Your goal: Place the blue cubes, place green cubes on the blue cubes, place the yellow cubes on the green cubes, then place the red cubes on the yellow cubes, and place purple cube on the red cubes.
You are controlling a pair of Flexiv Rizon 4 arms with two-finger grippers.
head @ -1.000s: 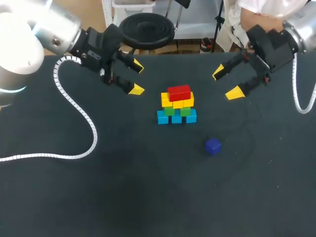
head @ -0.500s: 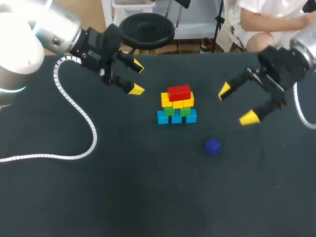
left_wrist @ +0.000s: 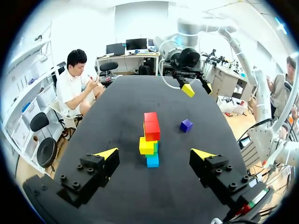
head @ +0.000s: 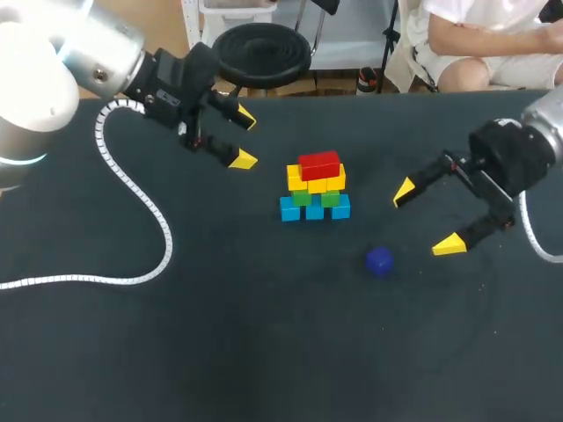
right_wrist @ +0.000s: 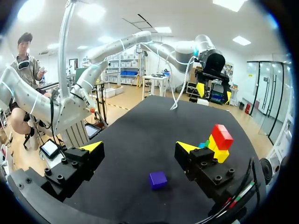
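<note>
A stepped stack of cubes stands mid-table: blue at the base, green above, then yellow, with red on top. It also shows ahead of each gripper as the stack and the stack. A lone purple cube lies on the cloth in front of and to the right of the stack. My right gripper hangs open just right of and above the purple cube, which lies ahead between its fingers. My left gripper stands open to the left of and behind the stack, nothing in it.
A white coiled cable from my left arm lies across the left part of the dark table. My right arm shows beyond the stack in the left wrist view.
My right gripper has swung from behind and right of the stack forward and down toward the purple cube. The left arm, the stack and the purple cube have kept still.
</note>
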